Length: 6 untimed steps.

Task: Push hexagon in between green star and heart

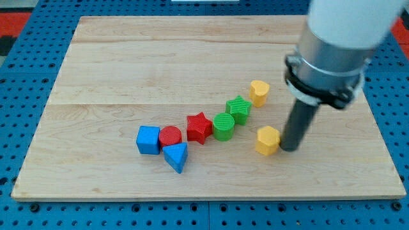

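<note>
Camera view: my tip [291, 148] touching yellow hexagon [268, 140] at its left; green star [238, 108] and yellow heart [259, 92] up-left. No gripper, nothing held.

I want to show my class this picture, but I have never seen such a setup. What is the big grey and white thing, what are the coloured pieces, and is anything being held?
The grey and white thing is a robot arm. It ends in a dark rod, and my tip slides on the wooden board. It holds nothing; it only pushes. There is one camera, looking down at the board from one side.

On the board lie small blocks. From the view's left: a blue cube, a red cylinder, a blue triangle just below it, a red star, a green cylinder, a green star and a yellow heart. The yellow hexagon sits apart, with my tip right beside it on the view's right.
</note>
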Each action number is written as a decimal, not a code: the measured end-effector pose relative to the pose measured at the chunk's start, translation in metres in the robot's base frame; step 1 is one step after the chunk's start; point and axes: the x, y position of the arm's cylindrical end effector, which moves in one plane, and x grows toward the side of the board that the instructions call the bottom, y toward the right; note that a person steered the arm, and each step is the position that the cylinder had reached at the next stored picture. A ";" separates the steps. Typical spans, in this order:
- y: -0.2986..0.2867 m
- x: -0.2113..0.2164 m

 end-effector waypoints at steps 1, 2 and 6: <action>0.018 0.034; -0.017 0.039; -0.023 -0.054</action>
